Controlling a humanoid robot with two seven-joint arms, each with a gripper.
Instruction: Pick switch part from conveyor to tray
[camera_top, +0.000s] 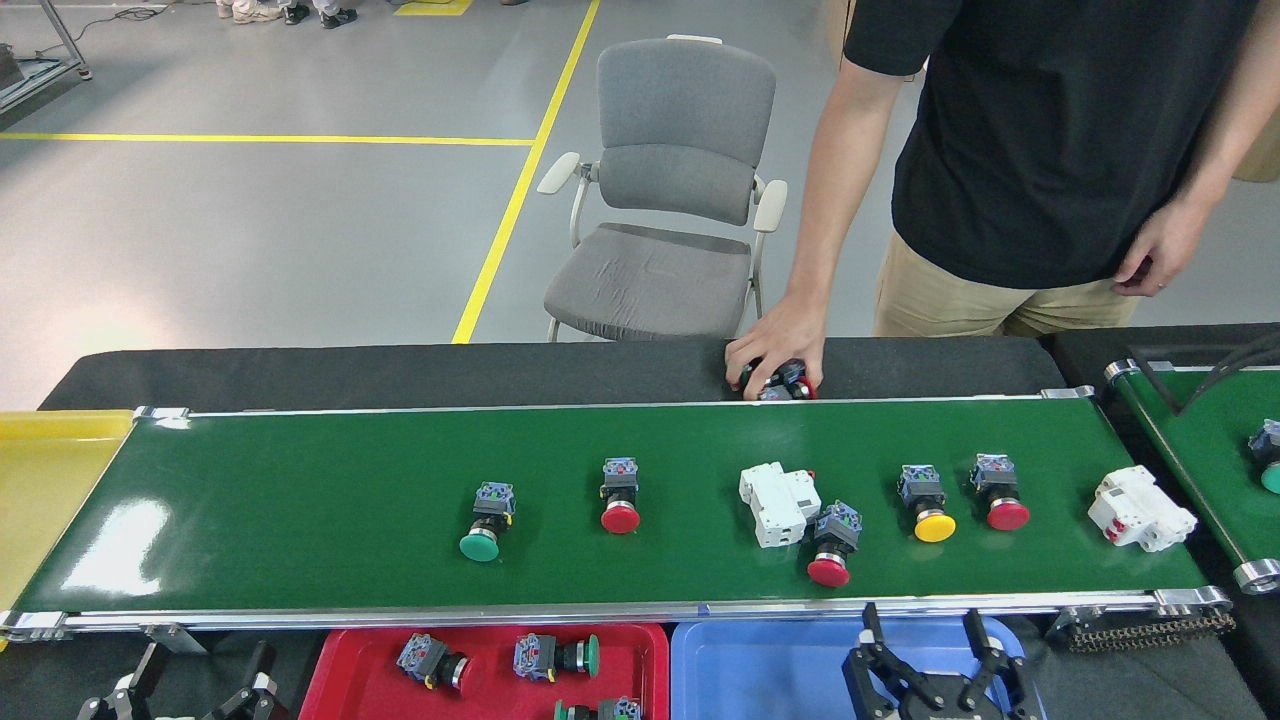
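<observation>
The conveyor (300, 520) carries five push-button switch parts: one green-capped (485, 522), three red-capped (619, 495), one yellow-capped (926, 503), plus two white breaker blocks (777, 503). The red tray (650, 650) holds three more; the blue tray (760, 670) sits beside it. Both end effectors, left (190, 685) and right (935, 660), stand spread apart and empty. A person's hand (780, 345) covers parts on the black surface (400, 372); a grey chair (670, 200) stands behind.
</observation>
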